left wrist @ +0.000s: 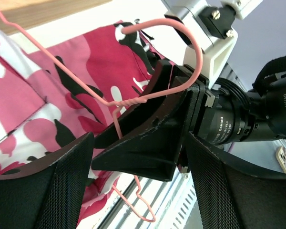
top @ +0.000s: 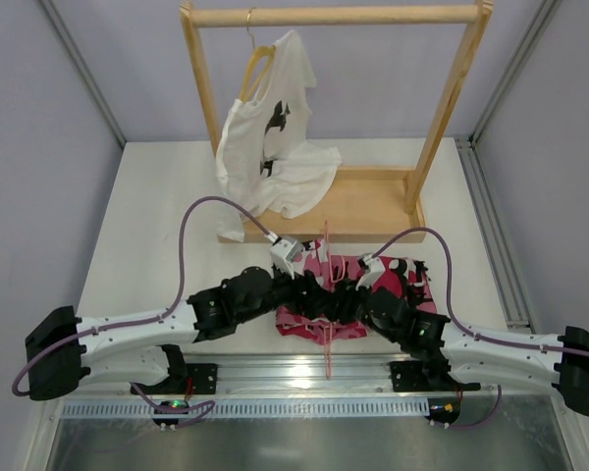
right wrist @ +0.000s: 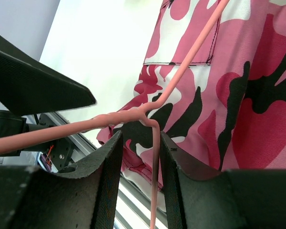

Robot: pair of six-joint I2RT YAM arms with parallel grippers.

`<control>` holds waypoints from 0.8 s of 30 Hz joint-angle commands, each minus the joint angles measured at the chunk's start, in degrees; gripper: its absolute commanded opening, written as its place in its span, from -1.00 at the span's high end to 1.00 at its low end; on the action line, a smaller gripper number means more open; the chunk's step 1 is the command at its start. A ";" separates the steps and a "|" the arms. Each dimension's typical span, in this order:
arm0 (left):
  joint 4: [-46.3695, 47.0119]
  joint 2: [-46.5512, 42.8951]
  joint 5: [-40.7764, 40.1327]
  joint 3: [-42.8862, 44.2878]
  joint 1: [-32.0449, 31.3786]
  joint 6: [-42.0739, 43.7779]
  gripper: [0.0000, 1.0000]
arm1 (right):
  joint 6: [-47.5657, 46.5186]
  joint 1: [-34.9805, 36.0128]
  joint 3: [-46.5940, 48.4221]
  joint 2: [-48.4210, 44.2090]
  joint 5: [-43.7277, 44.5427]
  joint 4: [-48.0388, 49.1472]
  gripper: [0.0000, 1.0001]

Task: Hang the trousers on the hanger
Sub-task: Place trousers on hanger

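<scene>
over the worktop (top: 157,196), seen from above, both arms reach in to the middle and meet above the trousers (top: 304,322), which lie bunched and flat on the surface, just in front of the wooden rack (top: 334,15). the pink wire hanger (top: 328,353) stands as a thin line across the heap, between the left pincer (top: 314,289) and the right pincer (top: 346,294). a white t-shirt (top: 275,147) hangs from the rack on a wooden hanger (top: 260,59), well apart from all this.

from the left wrist, its own two fingers (left wrist: 38,191) stand wide apart with nothing of the hanger or the cloth clamped between them. past them the right pincer has the hanger by the wire just under the twisted neck (left wrist: 128,101), the curled hook (left wrist: 190,43) raised clear of the camouflage cloth beneath.

from the right wrist, the two fingers (right wrist: 105,181) are drawn in close, with the wire running down between them below the twist. a little gap shows beside the wire at the tips, so i judge rather than see that the grip sits deeper in.

as for progress, i'd say it is well along: the hanger is picked up and held over the trousers, and the cloth is draped over its lower bar. feeding the cloth through and over the lower bar is already done.
</scene>
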 commanded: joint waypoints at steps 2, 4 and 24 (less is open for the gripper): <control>5.20 3.32 4.87 0.79 -0.23 1.81 -0.55 | 0.46 -0.18 1.00 -0.04 0.63 4.62 0.18; 5.11 5.43 5.05 2.01 -0.23 1.81 -0.54 | 0.20 -0.09 0.64 -0.40 -0.07 5.59 0.10; -2.54 -8.37 -0.67 -3.34 5.48 1.10 -0.49 | -0.16 0.70 -0.94 2.59 -3.24 8.76 0.10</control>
